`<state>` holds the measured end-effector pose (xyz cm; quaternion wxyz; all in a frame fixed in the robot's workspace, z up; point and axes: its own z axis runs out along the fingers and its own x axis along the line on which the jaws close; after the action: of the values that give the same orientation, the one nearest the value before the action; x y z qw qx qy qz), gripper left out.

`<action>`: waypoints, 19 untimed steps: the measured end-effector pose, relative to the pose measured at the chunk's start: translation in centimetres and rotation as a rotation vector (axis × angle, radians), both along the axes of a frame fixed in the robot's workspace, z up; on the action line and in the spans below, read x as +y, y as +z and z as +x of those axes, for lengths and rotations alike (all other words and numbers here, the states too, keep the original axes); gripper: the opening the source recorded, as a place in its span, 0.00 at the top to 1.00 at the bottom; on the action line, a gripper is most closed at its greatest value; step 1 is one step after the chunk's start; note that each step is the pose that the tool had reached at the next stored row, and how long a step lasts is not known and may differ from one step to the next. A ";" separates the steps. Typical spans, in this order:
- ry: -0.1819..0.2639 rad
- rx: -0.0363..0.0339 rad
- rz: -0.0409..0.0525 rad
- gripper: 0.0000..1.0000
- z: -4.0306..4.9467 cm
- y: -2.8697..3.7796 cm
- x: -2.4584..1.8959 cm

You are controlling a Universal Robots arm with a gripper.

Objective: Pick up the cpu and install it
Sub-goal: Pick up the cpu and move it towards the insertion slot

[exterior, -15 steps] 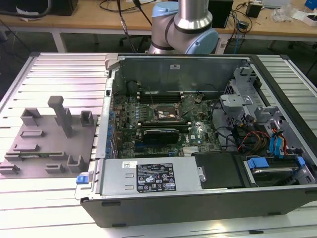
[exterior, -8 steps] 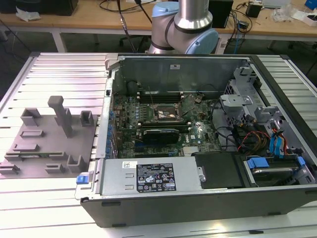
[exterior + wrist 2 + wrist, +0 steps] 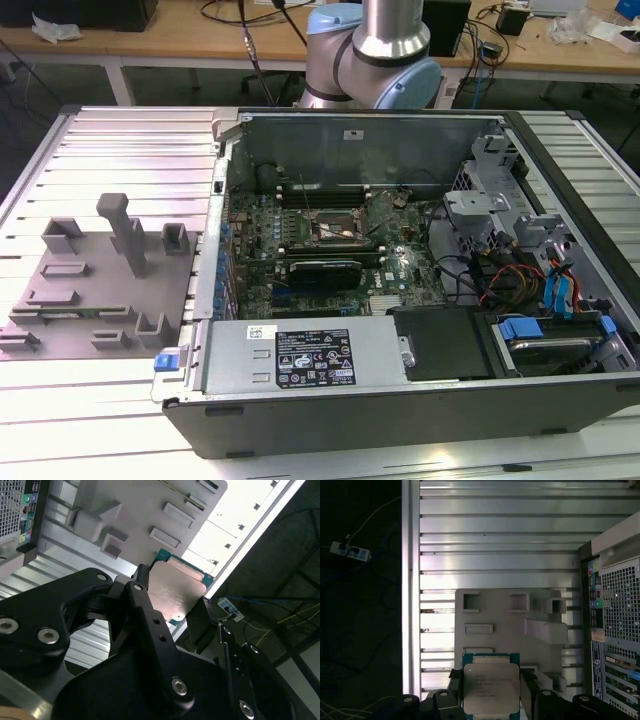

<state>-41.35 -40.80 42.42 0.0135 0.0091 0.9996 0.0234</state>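
Note:
The cpu point(image 3: 491, 686), a flat square chip with a pale silvery top and a thin green rim, is clamped between my gripper point(image 3: 491, 692)'s two black fingers point(image 3: 528, 682). In the second wrist view the cpu point(image 3: 176, 591) likewise sits in the gripper point(image 3: 172, 599), held by its opposite edges. It hangs high above the grey fixture plate point(image 3: 510, 625), beside the open computer case point(image 3: 615, 610). In the exterior view the dark square socket point(image 3: 335, 228) lies in the middle of the motherboard, with nothing in it.
The grey fixture plate point(image 3: 95, 285), with raised blocks and posts, lies on the slatted aluminium table point(image 3: 130, 150) at the exterior view's left. In the case, a long grey metal box point(image 3: 305, 352) lines the near wall and drive cages point(image 3: 500, 210) stand at the right. The arm point(image 3: 385, 45) rises behind the case.

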 end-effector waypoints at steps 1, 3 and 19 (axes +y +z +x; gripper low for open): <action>0.000 0.0001 0.0000 0.46 0.16 0.00 0.00; 0.000 0.0000 0.0000 0.46 0.49 0.00 0.00; 0.000 0.0000 0.0000 0.46 3.50 0.00 0.00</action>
<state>-37.85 -40.80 42.42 0.0135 0.0091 0.9996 0.0234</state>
